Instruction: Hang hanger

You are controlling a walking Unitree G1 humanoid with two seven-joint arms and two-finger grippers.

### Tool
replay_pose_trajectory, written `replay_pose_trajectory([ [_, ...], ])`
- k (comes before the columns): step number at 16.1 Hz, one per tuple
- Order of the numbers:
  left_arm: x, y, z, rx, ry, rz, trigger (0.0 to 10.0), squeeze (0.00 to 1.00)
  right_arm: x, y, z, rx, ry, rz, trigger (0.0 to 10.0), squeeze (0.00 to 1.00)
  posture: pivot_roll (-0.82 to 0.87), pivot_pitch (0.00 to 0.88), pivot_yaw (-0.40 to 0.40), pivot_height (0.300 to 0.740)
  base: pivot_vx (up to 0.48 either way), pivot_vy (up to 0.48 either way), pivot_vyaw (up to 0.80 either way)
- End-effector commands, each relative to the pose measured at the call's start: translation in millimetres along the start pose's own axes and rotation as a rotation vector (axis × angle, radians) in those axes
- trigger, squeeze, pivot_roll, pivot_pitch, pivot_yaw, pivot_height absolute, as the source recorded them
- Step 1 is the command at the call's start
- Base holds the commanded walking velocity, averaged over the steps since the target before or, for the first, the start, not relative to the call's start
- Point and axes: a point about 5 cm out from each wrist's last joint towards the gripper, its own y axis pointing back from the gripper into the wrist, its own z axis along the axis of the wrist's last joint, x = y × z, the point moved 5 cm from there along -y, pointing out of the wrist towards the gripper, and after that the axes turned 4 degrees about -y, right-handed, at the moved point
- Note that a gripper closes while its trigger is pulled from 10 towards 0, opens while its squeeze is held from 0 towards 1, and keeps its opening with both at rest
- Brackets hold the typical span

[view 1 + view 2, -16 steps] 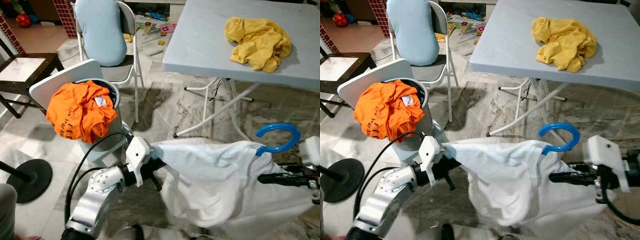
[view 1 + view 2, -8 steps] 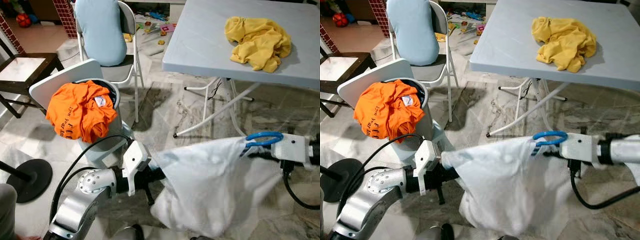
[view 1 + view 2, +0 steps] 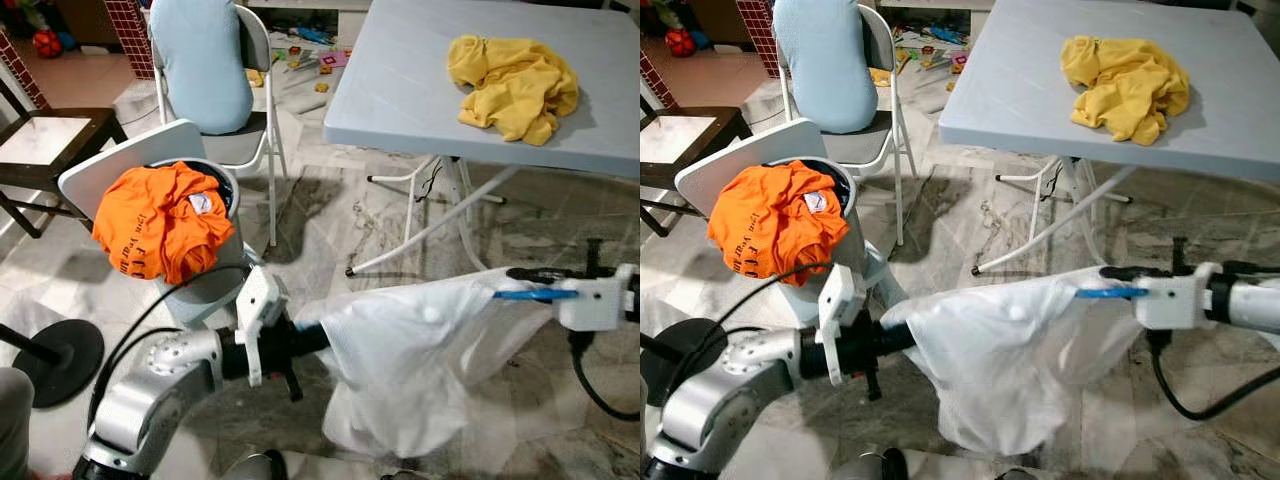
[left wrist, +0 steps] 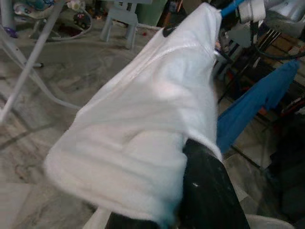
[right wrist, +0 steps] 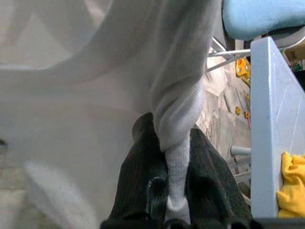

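A white shirt on a blue hanger is stretched low over the floor between my two grippers. My left gripper is shut on the shirt's left end, and one black finger shows under the cloth in the left wrist view. At the shirt's right top, my right gripper is shut on the cloth by the hanger hook, which lies flat and edge-on. In the right wrist view the white cloth is pinched between the black fingers.
A grey table with a yellow garment stands ahead right. An orange shirt drapes over a bin at left. Behind it stand a folding chair and a dark wooden chair. A blue garment hangs nearby.
The right gripper has turned, so the hanger hook went from upright to flat and edge-on. The shirt still hangs at about the same height between the arms. The left arm shifted slightly left.
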Motion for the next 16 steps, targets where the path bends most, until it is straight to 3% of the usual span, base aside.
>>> replay_pose_trajectory([
  [1,-2.1,7.5,14.3,-0.029,-0.060,-0.017,0.0,0.00,-7.2,23.7,-23.2,0.107,-0.099,-0.016,10.0,0.00,-0.08,0.131,0.019,0.740,0.000,0.000,0.00],
  [5,13.9,28.8,-17.3,0.088,-0.025,0.039,0.0,0.00,-22.5,30.8,-19.1,0.038,-0.195,-0.057,10.0,0.00,-0.09,0.133,0.023,0.740,0.000,0.000,0.00],
  [8,30.2,43.4,-30.7,0.133,-0.016,0.112,0.0,0.00,-15.3,31.2,-16.7,0.018,-0.216,0.005,10.0,0.00,-0.08,0.137,0.020,0.740,0.000,0.000,0.00],
  [10,53.2,58.7,-42.7,0.167,-0.049,0.230,0.0,0.00,-9.3,34.4,-11.6,-0.038,-0.324,0.068,10.0,0.00,-0.08,0.139,0.018,0.740,0.000,0.000,0.00],
  [13,72.4,63.2,-38.1,0.127,-0.080,0.336,0.0,0.00,0.4,37.1,-13.1,-0.027,-0.334,0.125,10.0,0.00,-0.09,0.143,0.017,0.740,0.000,0.000,0.00],
  [16,72.4,63.2,-38.1,0.127,-0.080,0.336,0.0,0.00,0.4,37.1,-13.1,-0.027,-0.334,0.125,10.0,0.00,-0.09,0.143,0.017,0.740,0.000,0.000,0.00],
])
